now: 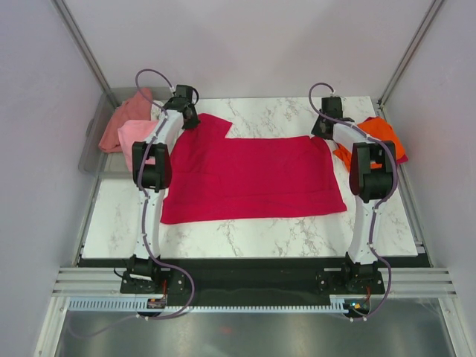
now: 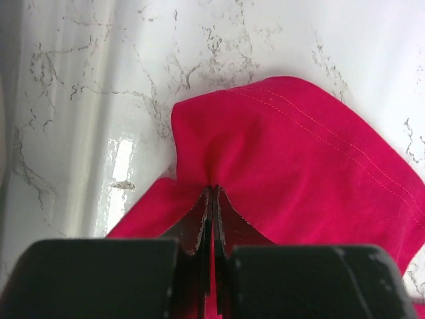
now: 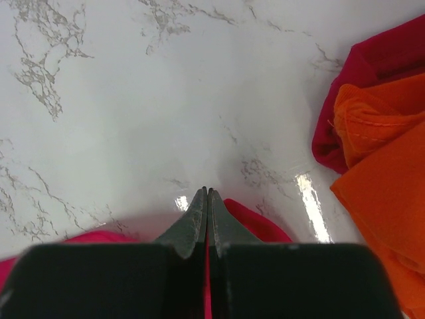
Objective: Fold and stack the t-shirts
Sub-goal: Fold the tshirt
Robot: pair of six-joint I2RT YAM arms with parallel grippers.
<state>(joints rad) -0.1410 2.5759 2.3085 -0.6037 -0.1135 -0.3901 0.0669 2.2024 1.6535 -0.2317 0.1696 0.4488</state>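
A crimson t-shirt [image 1: 249,177] lies spread flat on the marble table, between both arms. My left gripper [image 1: 187,117] is shut on its far left corner, the sleeve fabric [image 2: 279,146] bunched at the fingertips. My right gripper [image 1: 324,128] is shut on its far right corner; a sliver of crimson cloth [image 3: 265,226] shows between and beside the jaws. A folded orange t-shirt [image 1: 381,138] lies at the far right, also in the right wrist view [image 3: 382,166], on top of a dark red cloth [image 3: 378,56]. Light pink [image 1: 135,134] and salmon [image 1: 126,115] tees sit at the far left.
A clear grey plastic bin [image 1: 95,134] at the far left table edge holds the pink and salmon tees. The marble table [image 1: 253,238] shows bare in front of the crimson shirt. Grey walls close in on both sides.
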